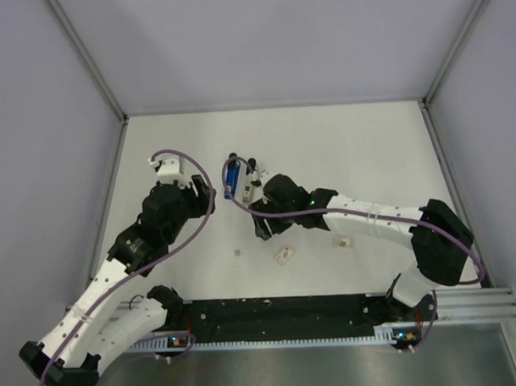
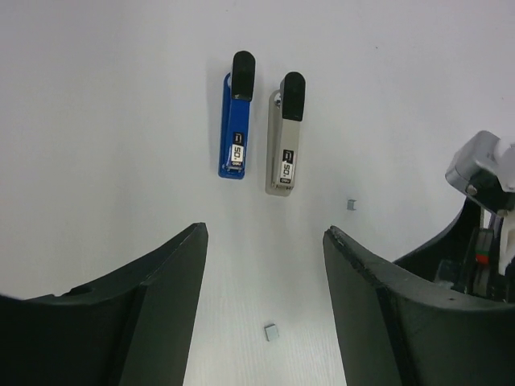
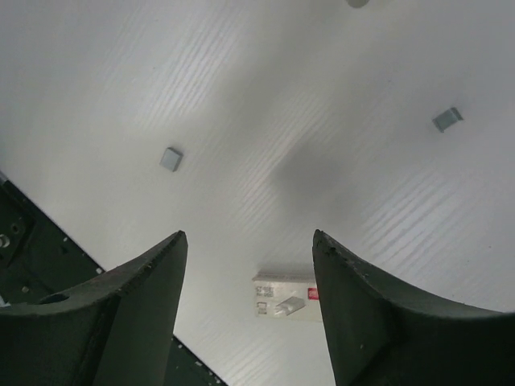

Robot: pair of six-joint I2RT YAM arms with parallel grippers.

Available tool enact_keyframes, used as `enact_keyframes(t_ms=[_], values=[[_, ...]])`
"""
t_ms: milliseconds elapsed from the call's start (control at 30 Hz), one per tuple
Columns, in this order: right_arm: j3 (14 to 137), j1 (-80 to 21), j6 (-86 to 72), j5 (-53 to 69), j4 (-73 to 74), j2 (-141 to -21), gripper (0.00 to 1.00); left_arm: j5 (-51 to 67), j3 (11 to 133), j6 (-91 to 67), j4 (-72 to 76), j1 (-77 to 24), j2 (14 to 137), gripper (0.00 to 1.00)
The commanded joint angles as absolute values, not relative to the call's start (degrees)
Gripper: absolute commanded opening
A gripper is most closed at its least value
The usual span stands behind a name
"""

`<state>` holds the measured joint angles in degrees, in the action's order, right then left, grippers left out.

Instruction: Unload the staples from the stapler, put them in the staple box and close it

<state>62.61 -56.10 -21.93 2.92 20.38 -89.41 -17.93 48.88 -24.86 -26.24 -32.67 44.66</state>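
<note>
A robot lab cell: white table (image 1: 366, 138) walled by grey panels (image 1: 278, 40) in aluminium framing (image 1: 84, 55).

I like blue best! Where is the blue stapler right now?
In the left wrist view the blue stapler lies on the white table, just left of the grey stapler, not touching it. From above, it sits mid-table beside the right arm.

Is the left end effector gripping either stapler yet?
No: in the left wrist view the blue stapler and grey stapler lie side by side beyond the empty left end effector.
</note>
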Motion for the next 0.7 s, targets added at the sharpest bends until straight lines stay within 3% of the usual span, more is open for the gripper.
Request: enact_keyframes(t_ms=[0, 233, 667], values=[[67.7, -56.3, -20.0, -7.8, 22.1, -92.3, 0.64, -17.8, 45.6, -23.7, -26.1, -32.6, 40.2, 0.65], [69.9, -49.8, -5.1, -2.9, 22.9, -97.4, 0.69, -13.9, 41.7, -24.4, -24.8, -32.7, 33.3, 0.65], [73.4, -44.9, 17.7, 8.2, 22.6, -104.8, 0.71, -4.7, 40.2, -24.3, -22.1, -32.6, 36.7, 0.65]])
